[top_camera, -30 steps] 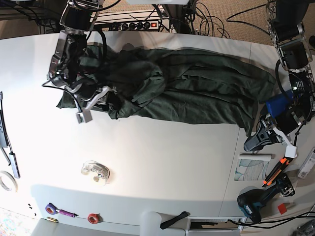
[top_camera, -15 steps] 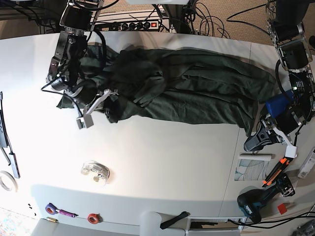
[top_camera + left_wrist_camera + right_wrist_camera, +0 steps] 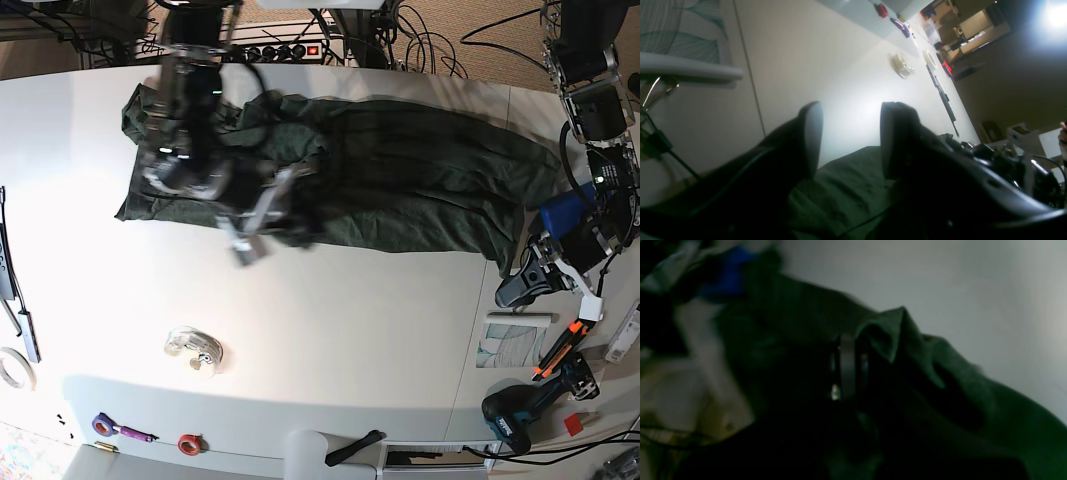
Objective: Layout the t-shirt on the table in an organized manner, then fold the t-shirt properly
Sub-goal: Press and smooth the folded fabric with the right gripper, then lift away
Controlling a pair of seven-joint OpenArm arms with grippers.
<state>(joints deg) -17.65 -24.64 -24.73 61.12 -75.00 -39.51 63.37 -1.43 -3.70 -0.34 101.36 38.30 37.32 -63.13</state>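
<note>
The dark green t-shirt (image 3: 430, 190) lies crumpled in a long band across the far half of the white table (image 3: 350, 320). My right gripper (image 3: 258, 222) is blurred over the shirt's left part. In the right wrist view its fingers (image 3: 847, 366) are pressed together, shut on a raised fold of the t-shirt (image 3: 893, 330). My left gripper (image 3: 512, 290) rests at the shirt's right end. It stands open (image 3: 850, 133), nothing between its fingers, with the t-shirt's edge (image 3: 843, 190) just below them.
A clear tape dispenser (image 3: 195, 350) sits front left, with a purple marker (image 3: 122, 431) and red cap (image 3: 188, 442) at the front edge. A drill (image 3: 520, 410), orange cutter (image 3: 560, 350) and printed card (image 3: 510, 345) lie front right. A power strip (image 3: 280, 50) lies behind the table.
My right gripper closed on the cloth, and the arm swung to the right, dragging the bunched left part of the shirt with it. The left arm stayed still.
</note>
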